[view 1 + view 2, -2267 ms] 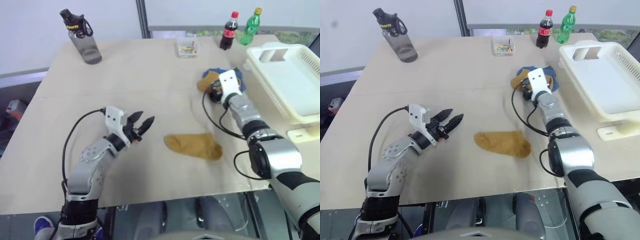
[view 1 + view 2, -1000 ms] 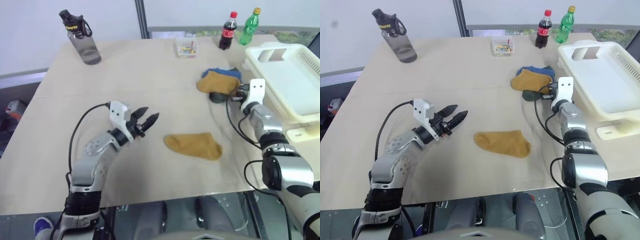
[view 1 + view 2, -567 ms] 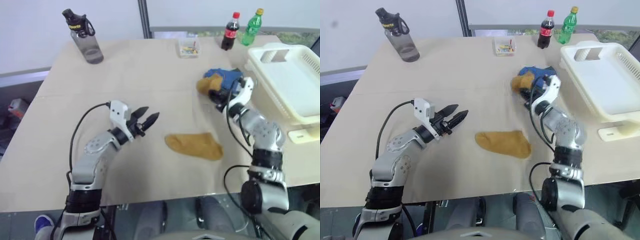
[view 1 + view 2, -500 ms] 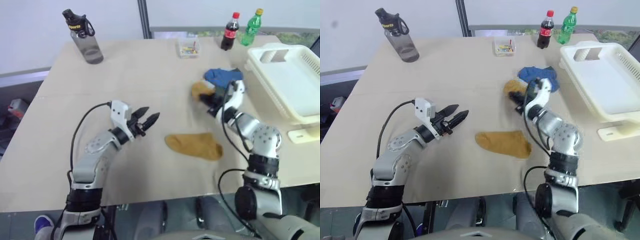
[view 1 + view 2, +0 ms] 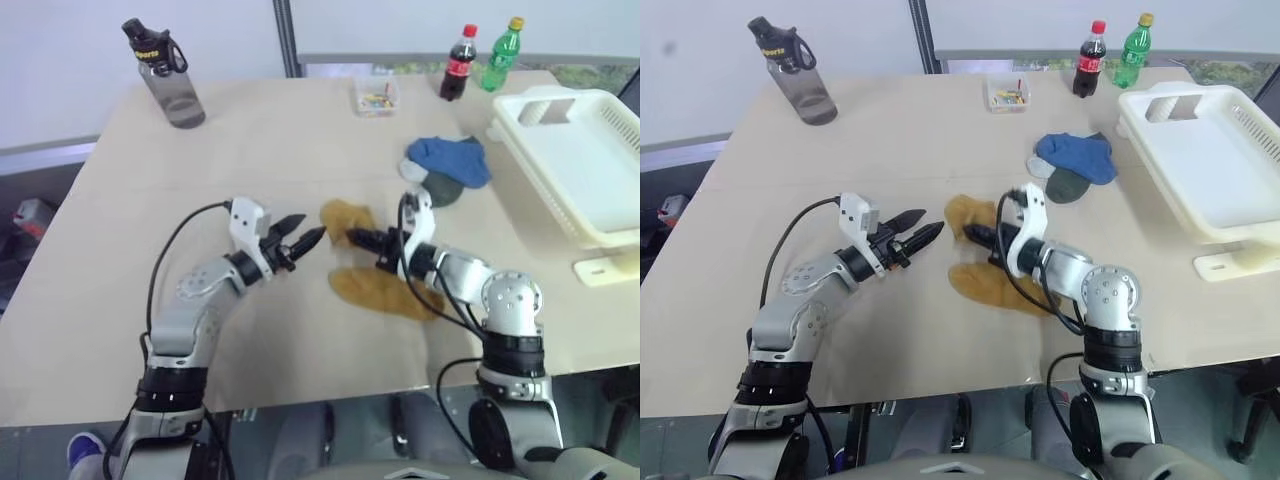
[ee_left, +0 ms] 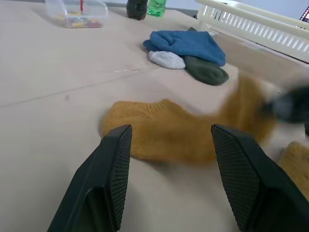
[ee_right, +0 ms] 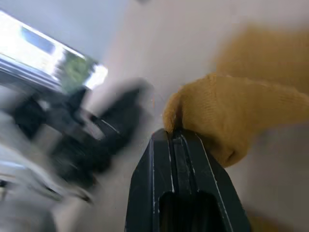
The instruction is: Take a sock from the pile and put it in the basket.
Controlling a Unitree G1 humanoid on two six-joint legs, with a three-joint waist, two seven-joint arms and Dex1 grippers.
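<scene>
My right gripper (image 5: 352, 236) is shut on a mustard-yellow sock (image 5: 336, 214), held low over the middle of the table; its closed fingers pinch a fold of the knit (image 7: 231, 113). My left gripper (image 5: 313, 225) stands open just left of that sock, its fingers (image 6: 113, 169) pointing at it and holding nothing. A second mustard sock (image 5: 385, 290) lies flat under my right forearm. The pile (image 5: 450, 165) of blue, pale grey and dark grey socks sits further back on the right. The white slotted basket (image 5: 590, 165) stands at the table's right edge.
A dark water bottle (image 5: 165, 75) stands at the back left. A small clear box (image 5: 376, 97), a cola bottle (image 5: 458, 63) and a green bottle (image 5: 502, 42) line the back edge. The table's front edge runs close below both arms.
My right gripper has pulled the mustard sock off the pile and carried it left and nearer, up to the left gripper. The left arm has stayed in place.
</scene>
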